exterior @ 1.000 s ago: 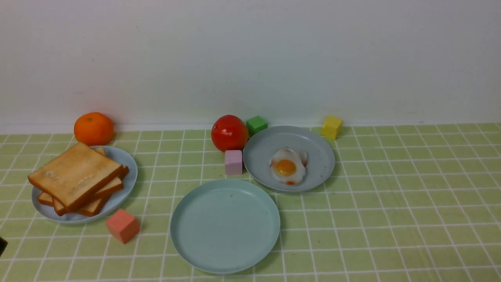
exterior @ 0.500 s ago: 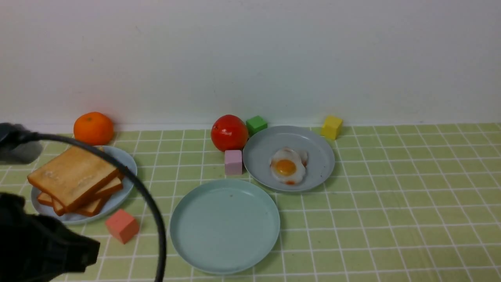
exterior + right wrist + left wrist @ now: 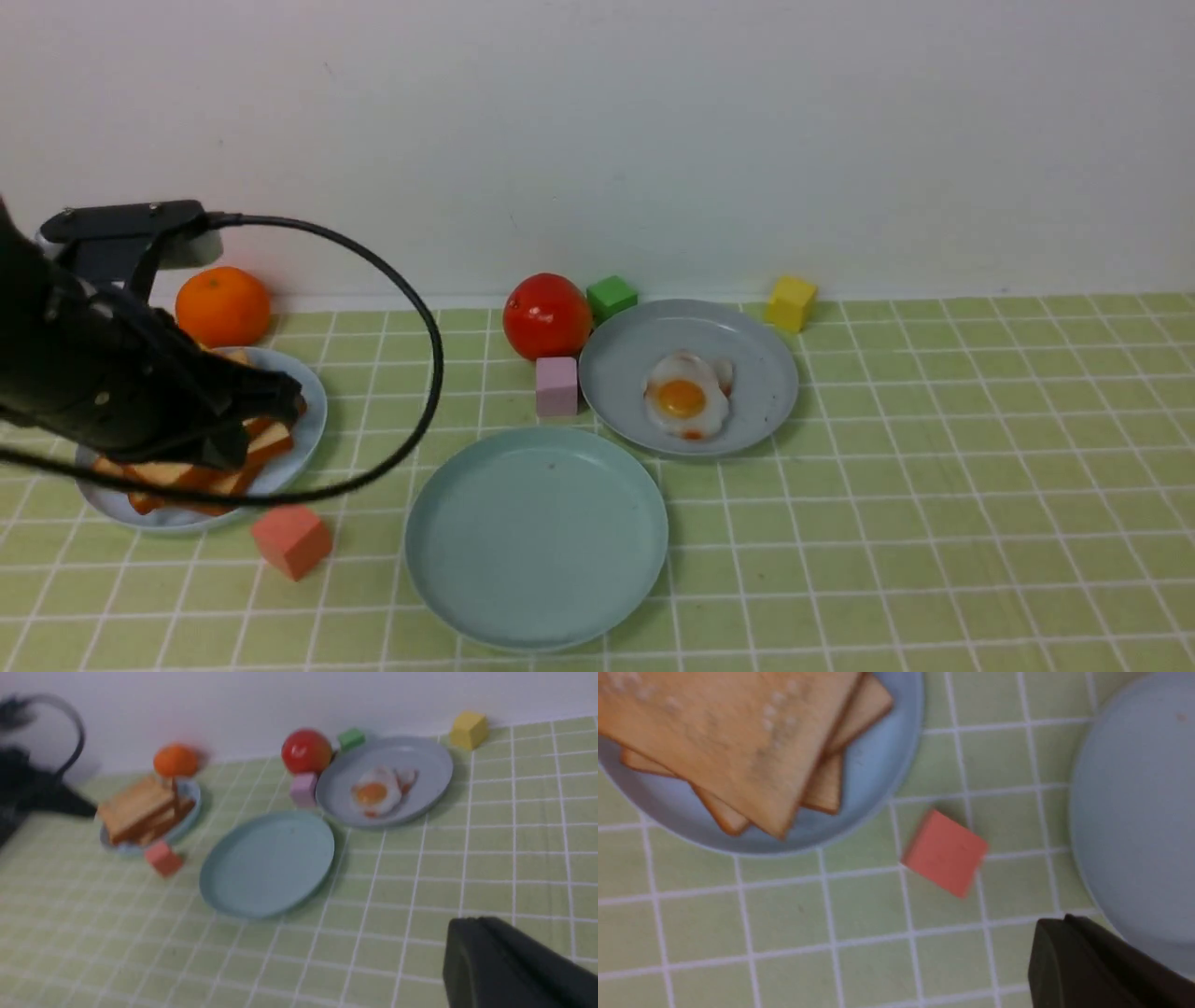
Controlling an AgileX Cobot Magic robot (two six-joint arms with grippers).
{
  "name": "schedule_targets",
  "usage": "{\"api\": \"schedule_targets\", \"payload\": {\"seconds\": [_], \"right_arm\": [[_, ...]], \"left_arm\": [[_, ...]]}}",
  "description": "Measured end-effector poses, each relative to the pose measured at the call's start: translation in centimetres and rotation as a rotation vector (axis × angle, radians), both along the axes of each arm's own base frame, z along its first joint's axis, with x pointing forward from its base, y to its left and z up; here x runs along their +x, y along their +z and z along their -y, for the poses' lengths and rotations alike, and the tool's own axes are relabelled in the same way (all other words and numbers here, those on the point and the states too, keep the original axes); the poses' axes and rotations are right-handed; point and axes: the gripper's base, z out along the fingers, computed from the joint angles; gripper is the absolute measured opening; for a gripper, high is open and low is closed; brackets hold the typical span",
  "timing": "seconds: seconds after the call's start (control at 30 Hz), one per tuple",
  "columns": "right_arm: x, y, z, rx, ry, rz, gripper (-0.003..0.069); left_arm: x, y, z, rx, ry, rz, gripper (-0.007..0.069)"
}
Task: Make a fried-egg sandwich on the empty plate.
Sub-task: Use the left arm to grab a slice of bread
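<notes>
Front view: the left gripper hangs over the toast slices, which lie stacked on a grey-blue plate at the left of the checked table; the arm hides most of the stack. Left wrist view shows its jaws pressed together with nothing between them. The right gripper, seen only in the right wrist view, is likewise fully closed and carries nothing. The empty plate, pale teal, sits nearest the robot at centre and is bare. The fried egg lies on a second grey-blue plate just behind and to the right of the teal one. A salmon cube stands between the toast's plate and the teal plate. A tomato and a pink cube stand just left of the egg's plate. An orange sits behind the toast.
</notes>
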Motion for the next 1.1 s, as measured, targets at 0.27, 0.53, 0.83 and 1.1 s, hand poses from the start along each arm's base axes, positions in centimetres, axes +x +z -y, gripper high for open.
{"api": "schedule_targets", "payload": {"seconds": [0.27, 0.53, 0.83, 1.1], "right_arm": [[0.6, 5.0, -0.8, -0.138, 0.206, -0.04, -0.001], [1.0, 5.2, -1.0, -0.204, 0.275, 0.014, -0.0005], [1.1, 5.3, -1.0, -0.201, 0.272, 0.029, 0.0003], [1.1, 5.3, -1.0, -0.201, 0.272, 0.029, 0.0007]], "left_arm": [[6.4, -2.7, -1.8, 0.112, -0.083, -0.036, -0.0011], [10.8, -4.4, -1.8, 0.242, -0.253, 0.054, 0.0233], [12.1, -7.0, -2.0, 0.29, -0.283, 0.049, 0.0429], [12.2, -8.6, -2.3, 0.343, -0.325, -0.015, 0.0435]]}}
